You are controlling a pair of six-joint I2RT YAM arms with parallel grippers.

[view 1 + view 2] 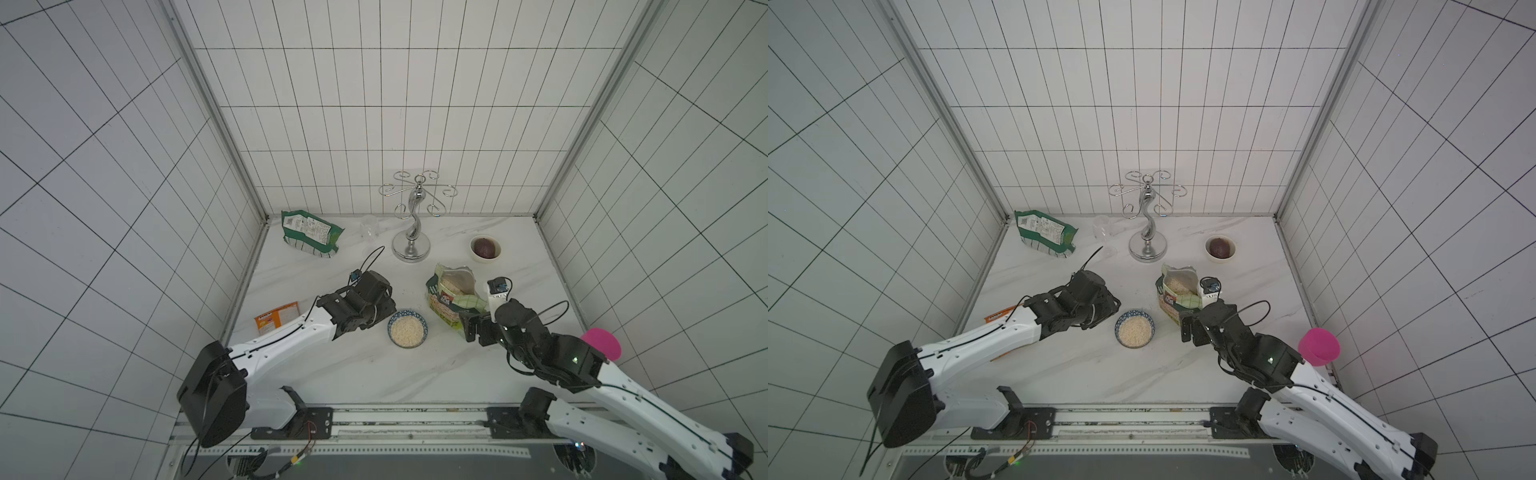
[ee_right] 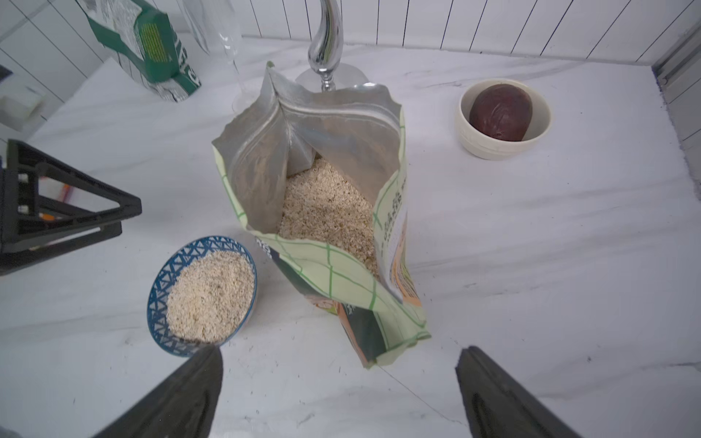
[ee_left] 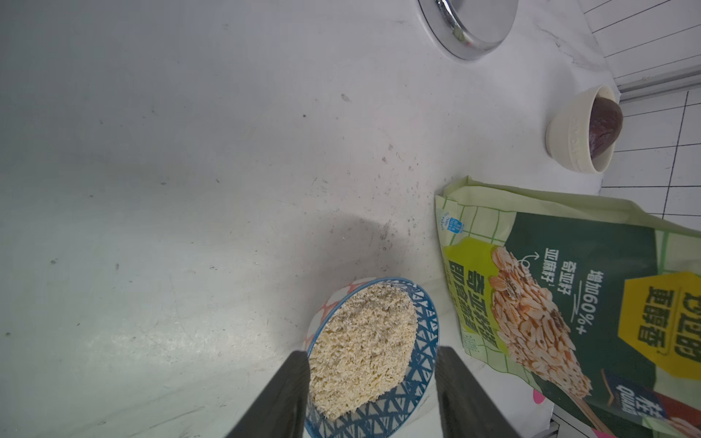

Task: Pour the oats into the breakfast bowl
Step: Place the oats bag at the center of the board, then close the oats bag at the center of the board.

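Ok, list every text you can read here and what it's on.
"增加60%+": oat bag, dark front panel.
"奇亚籽": same bag, by the arrow.
"亚麻籽": same bag, beside it.
"更醇香": same bag, on its yellow patch.
Too small or blurred to read: green bag label, orange packet.

The left arm (image 1: 282,340) covers part of the orange packet (image 1: 277,318) in both top views. In the left wrist view, the left fingers (image 3: 280,398) hide the near edges of the breakfast bowl (image 3: 423,341). There the oats bag (image 3: 569,303) and the stand's chrome base (image 3: 470,26) run off the frame. The clear glass (image 1: 370,232) on the desk (image 1: 374,374) is only faint in the top views.
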